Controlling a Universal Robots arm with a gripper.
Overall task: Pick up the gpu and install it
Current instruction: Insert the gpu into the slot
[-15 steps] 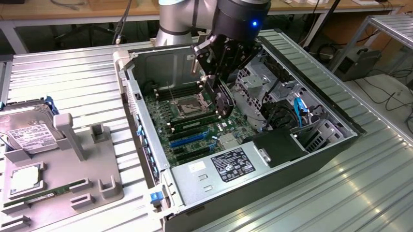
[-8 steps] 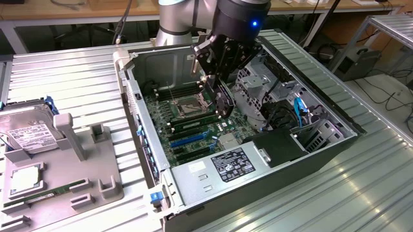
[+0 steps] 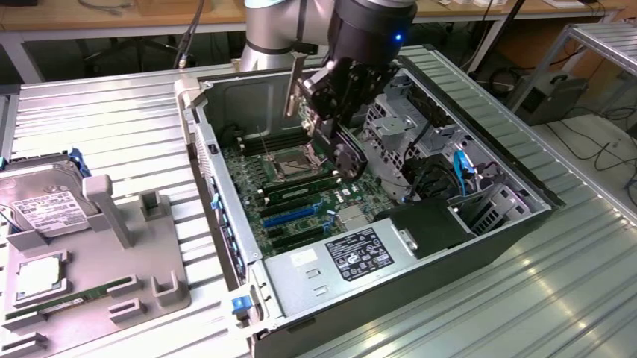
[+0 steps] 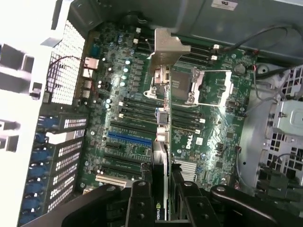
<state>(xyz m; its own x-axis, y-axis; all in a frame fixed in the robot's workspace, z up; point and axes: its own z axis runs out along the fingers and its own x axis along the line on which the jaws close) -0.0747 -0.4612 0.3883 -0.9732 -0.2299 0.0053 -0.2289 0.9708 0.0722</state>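
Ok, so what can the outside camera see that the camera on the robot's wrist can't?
Outside camera's extras: the silver hard drive and the memory stick on the grey holder beside the computer case, plus the power supply. Wrist camera's extras: the holed back grille and a green logo on the card. Both: the gripper clamping the gpu over the motherboard, with its blue slot.

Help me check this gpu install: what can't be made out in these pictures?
- Wrist view: the slot under the gpu held in the gripper; the card, seen edge-on, hides it.
- Exterior view: the middle of the gpu; the gripper covers it.
- Exterior view: the hard drive, cut off by the left edge.
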